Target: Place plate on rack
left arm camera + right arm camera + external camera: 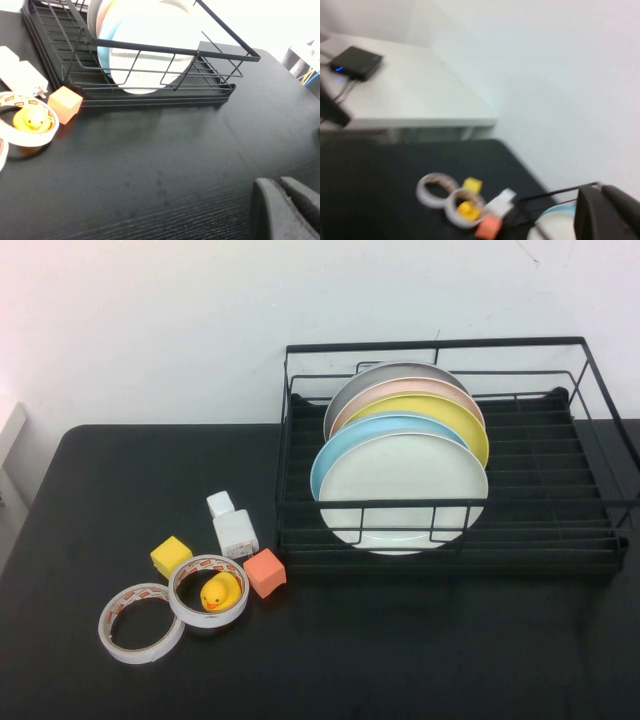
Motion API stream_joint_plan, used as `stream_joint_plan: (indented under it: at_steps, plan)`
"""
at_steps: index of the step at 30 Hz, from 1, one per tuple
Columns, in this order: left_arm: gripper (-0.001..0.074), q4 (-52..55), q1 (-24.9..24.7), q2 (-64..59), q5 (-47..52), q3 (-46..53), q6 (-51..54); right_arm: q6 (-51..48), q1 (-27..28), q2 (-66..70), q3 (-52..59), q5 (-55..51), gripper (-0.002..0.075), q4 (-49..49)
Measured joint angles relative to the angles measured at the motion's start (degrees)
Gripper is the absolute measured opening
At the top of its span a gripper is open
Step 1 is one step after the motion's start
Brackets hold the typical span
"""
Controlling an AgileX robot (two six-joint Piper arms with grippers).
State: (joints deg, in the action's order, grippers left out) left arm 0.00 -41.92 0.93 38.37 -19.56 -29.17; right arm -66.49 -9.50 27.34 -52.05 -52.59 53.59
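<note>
High view: the black wire rack (455,455) sits on the right half of the dark table (120,500), and five plates stand on edge in a row inside it. The white plate (402,490) is the nearest of the row, leaning back against the light blue plate (345,445), with the yellow plate (455,415), a pink plate (400,390) and a grey plate (385,372) behind in turn. The rack's front railing crosses the lower part of the white plate. Left of the rack lies a loose cluster: a white charger block (236,533) with a small white cube (220,504) just behind it, a yellow cube (171,556), an orange cube (265,572) just beside the rack's front corner, and two tape rolls touching each other. The nearer-to-rack tape roll (208,591) has a yellow rubber duck (220,592) sitting inside its ring; the other tape roll (141,623) lies flat to its left. Neither arm shows in this view. In the left wrist view the left gripper (285,207) hangs above bare table in front of the rack, apart from everything, its two dark fingers pressed close together with nothing between them. In the right wrist view only a dark edge of the right gripper (602,215) shows, off to the rack's side, and I cannot tell how it stands.
</note>
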Motion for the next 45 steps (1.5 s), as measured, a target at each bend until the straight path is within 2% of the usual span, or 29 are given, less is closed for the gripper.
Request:
stream_joint_plan:
  at_steps: [5, 9, 14, 27, 29, 31, 33, 35, 38, 41, 45]
  plan:
    - [-0.0001, 0.0, 0.0, 0.0, 0.0, 0.0, 0.0, 0.0, 0.0, -1.5, 3.5, -9.5, 0.0002, -0.3]
    - [-0.0001, 0.0, 0.0, 0.0, -0.1, 0.0, 0.0, 3.9, 0.0, -1.9, 6.4, -11.6, 0.0002, -7.2]
    - [0.0, 0.0, 0.0, 0.0, -0.1, 0.0, 0.0, 5.8, 0.0, -5.2, 11.6, 2.7, 0.0, -13.3]
    - [0.0, 0.0, 0.0, 0.0, -0.1, 0.0, -0.2, 7.5, 0.0, -14.4, 31.7, 33.0, 0.0, -8.6]
    - [0.0, 0.0, 0.0, 0.0, -0.2, 0.0, -0.2, 10.1, 0.0, -15.3, 35.8, 37.7, -0.0001, -11.8]
    - [0.0, 0.0, 0.0, 0.0, -0.2, 0.0, -0.2, 18.9, 0.0, -16.9, 39.3, 40.9, -0.0001, -20.4]
    - [0.0, 0.0, 0.0, 0.0, -0.2, 0.0, -0.2, 33.1, 0.0, -18.9, 42.7, 42.4, -0.0001, -33.7]
    - [-0.0001, 0.0, 0.0, 0.0, -0.3, 0.0, -0.2, 52.0, 0.0, -21.5, 46.3, 41.9, -0.0001, -47.2]
    - [-0.0001, 0.0, 0.0, 0.0, -0.3, 0.0, -0.2, 72.9, 0.6, -25.7, 50.3, 39.7, -0.0001, -60.1]
    - [-0.0001, 0.0, 0.0, 0.0, -0.3, 0.0, -0.2, 81.7, 1.7, -27.6, 52.7, 36.7, -0.0001, -65.0]
    - [-0.0001, 0.0, 0.0, 0.0, -0.4, 0.0, -0.2, 84.1, 3.3, -28.0, 53.4, 34.0, -0.0001, -68.3]
